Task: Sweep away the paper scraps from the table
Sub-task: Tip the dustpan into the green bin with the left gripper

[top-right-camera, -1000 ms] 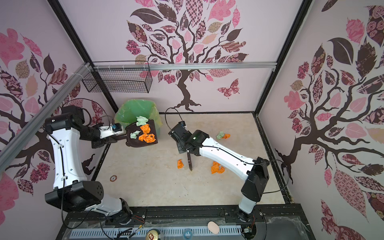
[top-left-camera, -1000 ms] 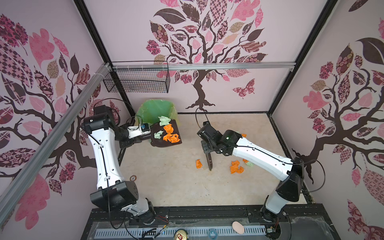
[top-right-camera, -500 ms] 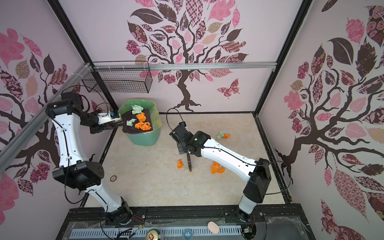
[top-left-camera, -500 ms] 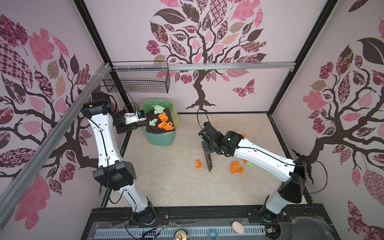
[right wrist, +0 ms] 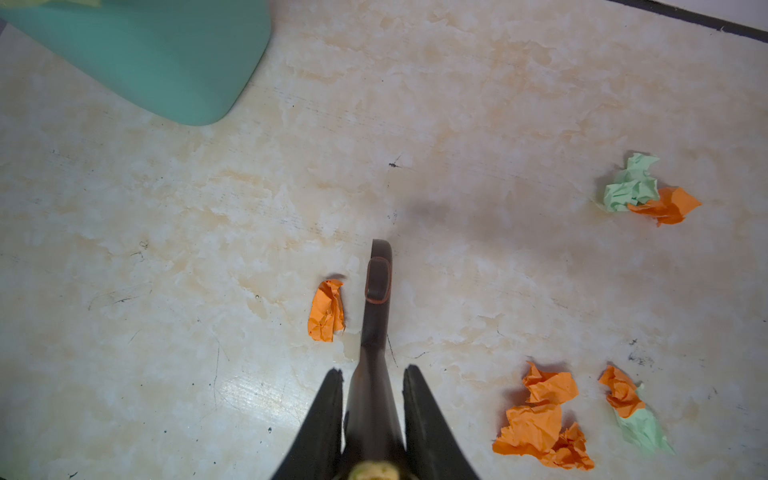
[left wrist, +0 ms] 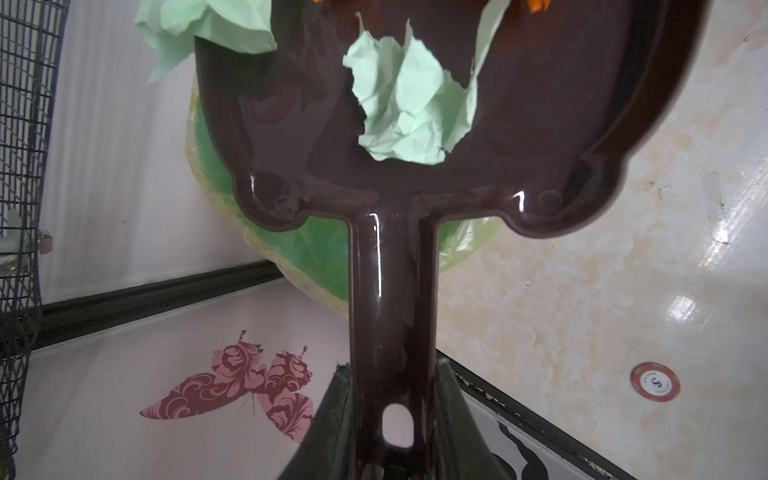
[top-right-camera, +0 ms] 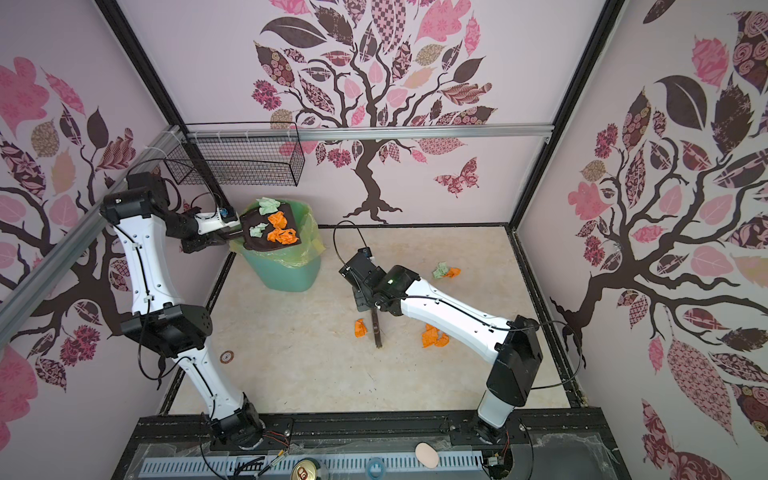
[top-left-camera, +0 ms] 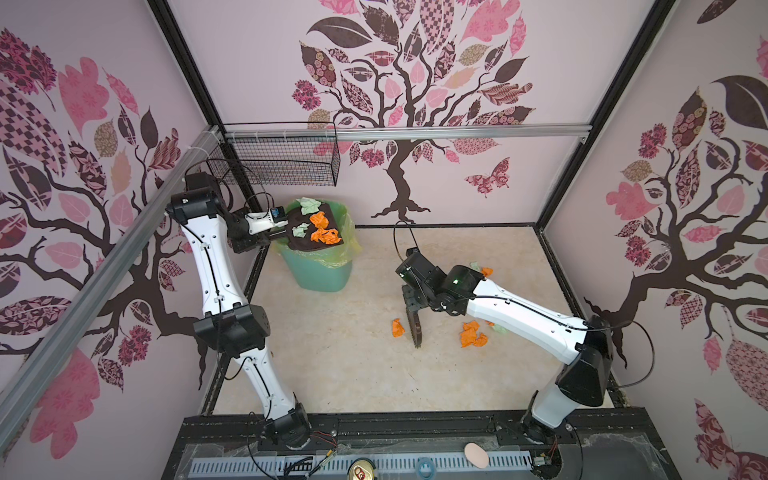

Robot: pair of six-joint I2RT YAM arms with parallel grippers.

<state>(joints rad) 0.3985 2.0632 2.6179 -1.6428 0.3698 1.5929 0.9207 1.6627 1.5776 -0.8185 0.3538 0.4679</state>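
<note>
My left gripper is shut on the handle of a dark brown dustpan and holds it over the mouth of a green bin. Orange and pale green paper scraps lie on the pan. My right gripper is shut on a dark brush, which is held above the beige table. One orange scrap lies just beside the brush. An orange cluster, an orange-and-green pair and a farther green-and-orange pair lie on its other side.
A black wire basket hangs on the back-left wall above the bin. A round chip lies near the table's left edge. The black rail base at the front carries a can and small items. Walls enclose three sides.
My left arm has carried the loaded dustpan back and to the left, from beside the bin to over its mouth. The right arm and brush have hardly moved.
</note>
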